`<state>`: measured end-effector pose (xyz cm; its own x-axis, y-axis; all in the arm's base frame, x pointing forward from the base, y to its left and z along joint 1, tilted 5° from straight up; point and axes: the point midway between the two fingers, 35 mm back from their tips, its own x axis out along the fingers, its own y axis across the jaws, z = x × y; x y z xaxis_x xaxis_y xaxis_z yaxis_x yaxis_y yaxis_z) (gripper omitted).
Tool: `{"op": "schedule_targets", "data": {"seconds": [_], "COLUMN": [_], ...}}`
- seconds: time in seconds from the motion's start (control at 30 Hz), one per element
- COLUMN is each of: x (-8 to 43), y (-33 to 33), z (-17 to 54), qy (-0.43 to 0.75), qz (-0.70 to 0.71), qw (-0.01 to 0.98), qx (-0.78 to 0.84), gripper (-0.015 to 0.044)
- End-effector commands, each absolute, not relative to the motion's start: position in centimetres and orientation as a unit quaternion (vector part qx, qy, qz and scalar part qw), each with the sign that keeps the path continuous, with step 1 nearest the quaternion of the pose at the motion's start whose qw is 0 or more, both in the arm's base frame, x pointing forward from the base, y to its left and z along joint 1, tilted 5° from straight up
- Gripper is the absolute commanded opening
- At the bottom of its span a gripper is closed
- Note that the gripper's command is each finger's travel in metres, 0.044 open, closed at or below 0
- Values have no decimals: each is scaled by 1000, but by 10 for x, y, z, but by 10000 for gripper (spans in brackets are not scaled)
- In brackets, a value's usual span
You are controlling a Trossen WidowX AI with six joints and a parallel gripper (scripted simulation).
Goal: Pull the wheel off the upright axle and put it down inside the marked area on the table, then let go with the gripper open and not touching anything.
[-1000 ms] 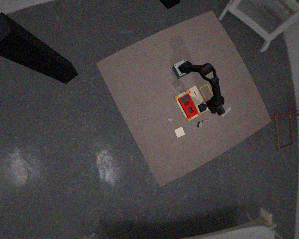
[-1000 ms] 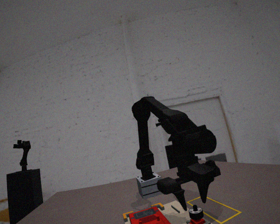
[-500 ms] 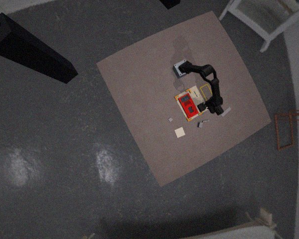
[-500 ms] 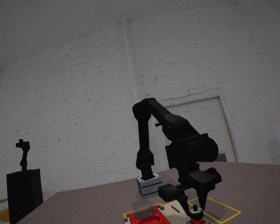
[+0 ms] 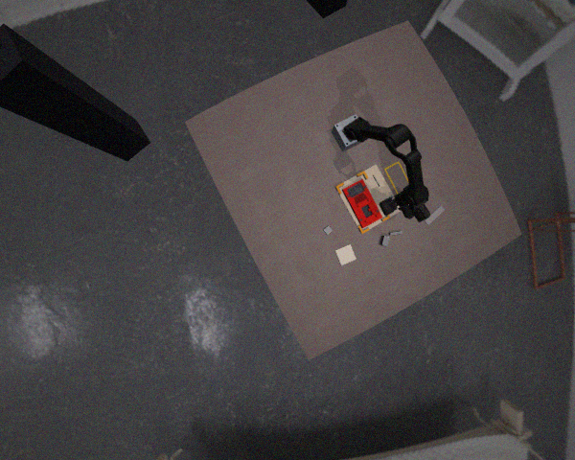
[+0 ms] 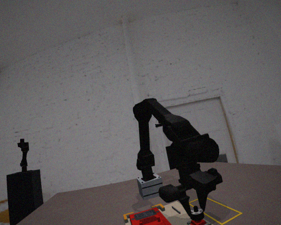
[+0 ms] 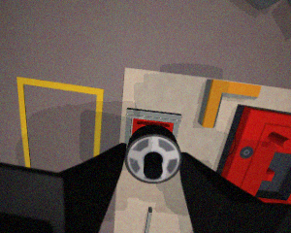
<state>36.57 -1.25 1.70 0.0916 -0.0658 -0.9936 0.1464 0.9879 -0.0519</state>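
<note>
The wheel (image 6: 196,216) (image 7: 166,159), black-tyred with a silver spoked face, sits around the upright black axle (image 6: 195,208) (image 7: 152,165), above a red base on the cream board. My gripper (image 6: 196,213) (image 7: 152,152) is shut on the wheel, one finger on each side, pointing down. In the top view the arm hides the wheel and fingertips. The marked area is a yellow outline (image 5: 392,166) (image 6: 225,205) (image 7: 63,85) on the table, beside the board; the arm covers part of it in the top view.
The cream board (image 5: 376,172) (image 6: 168,207) (image 7: 145,83) also carries a red panel (image 5: 359,200) (image 6: 148,219), orange corner brackets (image 7: 212,104) and a thin grey bar (image 6: 175,209). A cream square (image 5: 346,254), a grey strip (image 5: 434,215) and small grey parts (image 5: 384,241) lie on the table.
</note>
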Motion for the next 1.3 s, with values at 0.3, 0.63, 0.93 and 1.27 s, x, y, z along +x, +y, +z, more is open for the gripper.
{"op": "schedule_targets", "data": {"seconds": [0.3,0.63,0.93,1.27], "x": [365,365,365,365], "y": [-12,-12,-12,-12], "z": [22,25,28,32], "qy": [670,670,670,671], "qz": [-72,-71,-71,-71], "qw": [738,738,738,738], "qx": [30,30,30,30], "gripper": [0,0,0,0]}}
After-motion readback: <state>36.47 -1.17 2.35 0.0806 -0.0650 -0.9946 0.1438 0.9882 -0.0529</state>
